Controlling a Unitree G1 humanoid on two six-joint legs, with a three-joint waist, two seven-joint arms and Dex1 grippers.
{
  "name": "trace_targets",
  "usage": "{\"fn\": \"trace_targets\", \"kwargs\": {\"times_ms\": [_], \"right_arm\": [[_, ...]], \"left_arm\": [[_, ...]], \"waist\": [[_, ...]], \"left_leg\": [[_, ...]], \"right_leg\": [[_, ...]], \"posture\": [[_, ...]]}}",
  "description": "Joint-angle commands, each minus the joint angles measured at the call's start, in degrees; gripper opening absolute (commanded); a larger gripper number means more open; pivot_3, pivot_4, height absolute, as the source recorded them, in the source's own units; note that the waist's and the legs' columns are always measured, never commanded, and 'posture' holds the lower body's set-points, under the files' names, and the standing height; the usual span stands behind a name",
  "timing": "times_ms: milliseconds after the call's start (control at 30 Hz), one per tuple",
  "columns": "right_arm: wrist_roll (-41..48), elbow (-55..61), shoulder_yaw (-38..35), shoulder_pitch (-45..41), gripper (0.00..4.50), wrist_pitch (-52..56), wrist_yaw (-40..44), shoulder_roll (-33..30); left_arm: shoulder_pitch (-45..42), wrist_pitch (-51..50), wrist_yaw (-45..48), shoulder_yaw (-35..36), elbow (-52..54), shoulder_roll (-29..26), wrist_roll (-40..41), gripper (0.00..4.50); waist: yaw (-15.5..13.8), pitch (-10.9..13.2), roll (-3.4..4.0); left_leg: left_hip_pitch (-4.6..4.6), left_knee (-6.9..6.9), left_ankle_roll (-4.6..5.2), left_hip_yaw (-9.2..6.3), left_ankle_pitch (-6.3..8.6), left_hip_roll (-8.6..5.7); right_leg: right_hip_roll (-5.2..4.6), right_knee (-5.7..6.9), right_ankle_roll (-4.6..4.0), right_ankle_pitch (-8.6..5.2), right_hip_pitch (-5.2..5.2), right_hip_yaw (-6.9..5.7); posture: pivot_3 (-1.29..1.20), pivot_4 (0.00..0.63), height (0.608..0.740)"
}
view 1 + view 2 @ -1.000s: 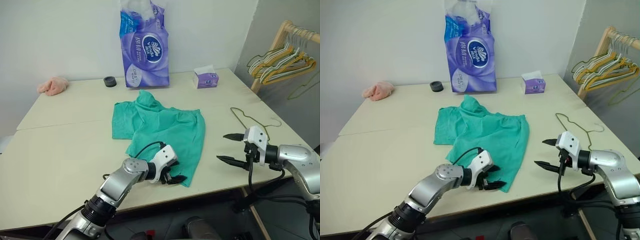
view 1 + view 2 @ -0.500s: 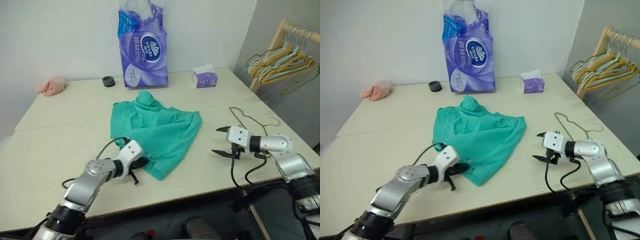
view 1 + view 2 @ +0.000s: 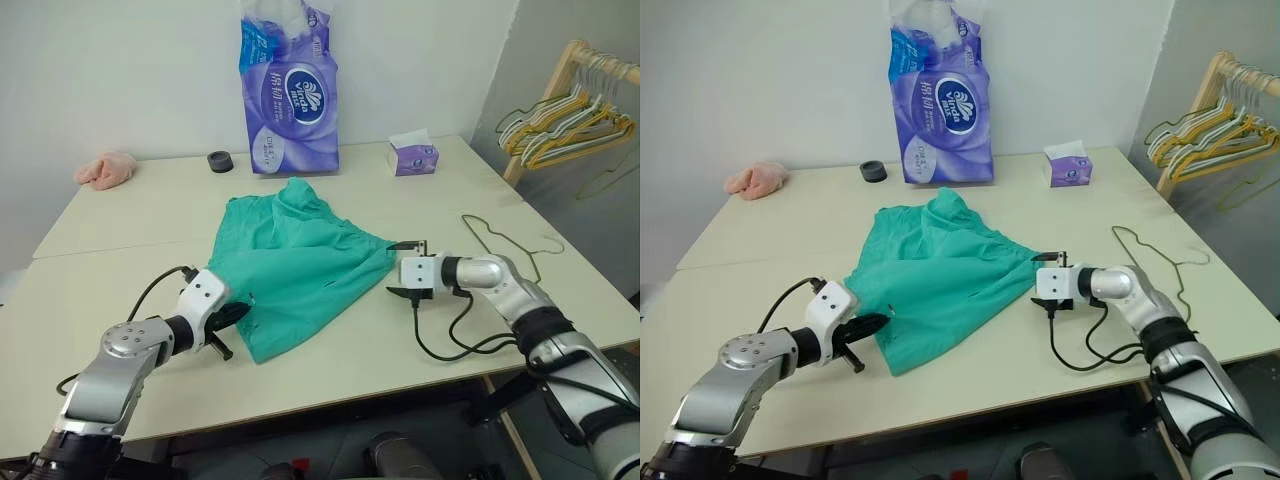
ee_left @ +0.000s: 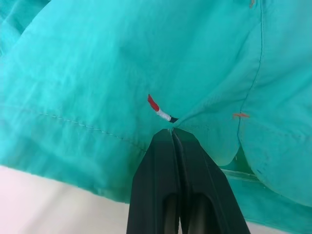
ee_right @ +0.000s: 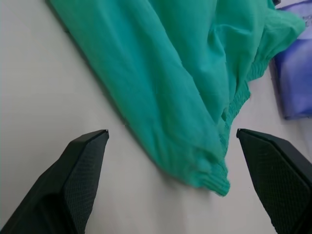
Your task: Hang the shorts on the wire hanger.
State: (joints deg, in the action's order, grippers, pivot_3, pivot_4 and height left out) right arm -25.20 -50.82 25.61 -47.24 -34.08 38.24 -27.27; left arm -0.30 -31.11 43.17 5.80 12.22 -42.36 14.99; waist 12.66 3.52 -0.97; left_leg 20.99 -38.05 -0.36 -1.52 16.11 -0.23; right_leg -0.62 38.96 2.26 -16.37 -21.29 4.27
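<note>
The shorts [image 3: 295, 262] lie spread on the table [image 3: 120, 215], well apart from the wire hanger [image 3: 505, 243] near its right edge. The left gripper [image 3: 232, 318] is clamped shut on the cloth's left edge; its wrist view alone shows the closed fingers [image 4: 170, 161] pinching a fold beside a small red-and-white tag [image 4: 158, 109]. The right gripper [image 3: 402, 268] stands wide open at the shorts' right corner; its wrist view shows the gathered waistband [image 5: 214, 181] between its spread fingers, untouched.
</note>
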Motion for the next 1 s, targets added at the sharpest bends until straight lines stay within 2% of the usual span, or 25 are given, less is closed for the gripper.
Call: {"fn": "trace_targets", "kwargs": {"times_ms": [33,167,267,500,633,667,833,933,1000], "right_arm": [[-3.2,-4.7,1.5,-4.2,4.50,-2.8,-4.5,1.8],[-6.5,-9.0,3.7,-7.3,4.50,-3.8,-9.0,5.8],[-8.3,-11.6,4.5,-8.6,3.91,-3.4,-13.1,7.7],[-3.9,-10.0,1.5,-8.7,1.56,-5.6,-12.4,7.8],[0.5,-6.0,-0.9,-7.4,0.23,-6.1,-7.7,6.8],[2.2,-3.8,-1.5,-6.5,0.04,-5.8,-5.6,6.5],[10.1,11.6,-3.2,1.1,0.04,2.0,4.7,6.0],[11.5,17.8,-4.2,3.4,0.00,7.5,6.6,5.6],[12.5,21.2,-4.8,4.3,0.00,10.9,8.0,5.1]], "left_arm": [[-0.1,-0.2,0.4,4.4,3.1,-1.4,2.0,0.03],[0.3,-0.3,0.5,8.6,3.0,-2.4,3.6,0.03],[1.3,0.6,0.8,11.6,1.9,-3.6,3.7,0.00],[2.3,4.0,1.1,14.8,-2.3,-6.0,1.9,0.00],[3.1,5.0,1.3,14.2,-2.4,-5.8,1.7,0.00],[3.4,5.1,1.2,14.1,-2.1,-5.4,1.8,0.00],[5.3,7.0,0.2,12.0,1.4,-0.7,3.2,0.00],[6.1,6.8,0.7,11.2,4.7,1.2,4.6,0.60],[6.2,7.1,0.4,10.8,5.2,1.6,4.1,1.21]], "waist": [[0.0,0.0,0.00],[0.0,0.0,-0.02],[0.0,0.0,-0.02],[-0.2,0.0,-0.02],[-0.2,0.0,-0.02],[-0.2,0.0,-0.02],[-0.6,-0.1,-0.03],[-0.9,-0.1,-0.03],[-1.1,-0.1,-0.03]], "left_leg": [[0.00,0.00,0.00,-0.01,0.00,0.00],[0.00,0.00,-0.01,-0.07,-0.01,0.00],[-0.02,0.01,-0.03,-0.12,-0.02,0.00],[-0.02,0.00,-0.06,-0.24,-0.04,-0.05],[-0.03,0.00,-0.07,-0.27,-0.04,-0.07],[-0.03,0.00,-0.07,-0.28,-0.04,-0.07],[-0.02,0.04,-0.07,-0.39,-0.03,-0.06],[-0.01,0.01,-0.07,-0.39,-0.03,-0.07],[-0.02,-0.02,-0.06,-0.38,-0.03,-0.09]], "right_leg": [[0.00,0.00,0.00,0.00,0.00,-0.01],[0.00,0.01,-0.01,0.00,0.02,-0.04],[0.00,0.06,-0.02,0.01,0.00,-0.06],[-0.02,0.06,-0.03,0.01,0.03,-0.14],[-0.06,0.06,-0.03,0.01,0.05,-0.15],[-0.07,0.06,-0.03,0.01,0.05,-0.16],[-0.10,0.03,-0.03,0.00,0.09,-0.26],[-0.16,0.05,-0.03,0.01,0.08,-0.27],[-0.18,0.11,-0.05,0.02,0.08,-0.27]], "posture": [[-0.16,0.008,0.740],[-0.14,0.001,0.740],[-0.14,0.001,0.740],[-0.12,0.000,0.740],[-0.12,0.000,0.740],[-0.13,0.000,0.740],[-0.14,0.000,0.740],[-0.14,0.000,0.740],[-0.14,0.000,0.740]]}}
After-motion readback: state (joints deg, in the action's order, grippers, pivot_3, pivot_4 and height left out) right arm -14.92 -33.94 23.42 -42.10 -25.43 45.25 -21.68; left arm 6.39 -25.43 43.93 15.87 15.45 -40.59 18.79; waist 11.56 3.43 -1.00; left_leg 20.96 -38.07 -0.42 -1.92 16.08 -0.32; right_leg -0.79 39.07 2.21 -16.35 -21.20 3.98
